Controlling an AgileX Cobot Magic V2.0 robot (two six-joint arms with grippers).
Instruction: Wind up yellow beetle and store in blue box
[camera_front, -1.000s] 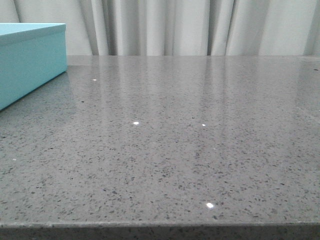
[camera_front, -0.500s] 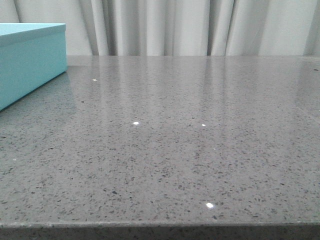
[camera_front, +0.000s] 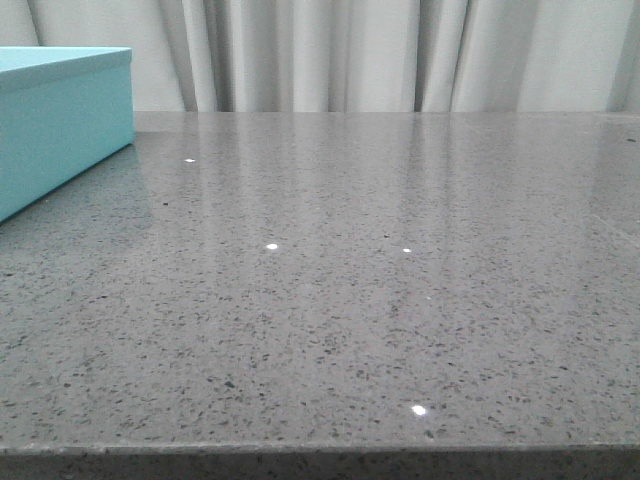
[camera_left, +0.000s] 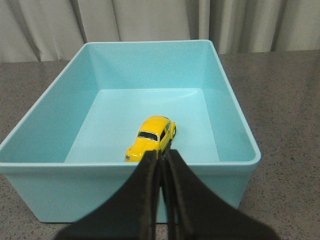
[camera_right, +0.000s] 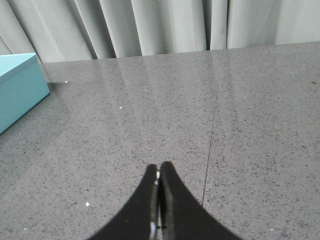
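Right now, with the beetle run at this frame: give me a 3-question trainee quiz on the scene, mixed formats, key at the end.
1. True or false: the yellow beetle lies on the floor of the blue box.
2. Multiple choice: the left gripper is A) shut on the beetle, B) shut and holding nothing, C) wide open.
3. Short answer: in the front view, at which side of the grey table does the blue box stand?

Key
1. True. It rests inside on its wheels, touching no wall.
2. B. The right gripper is likewise shut and holding nothing.
3. The robot's left.
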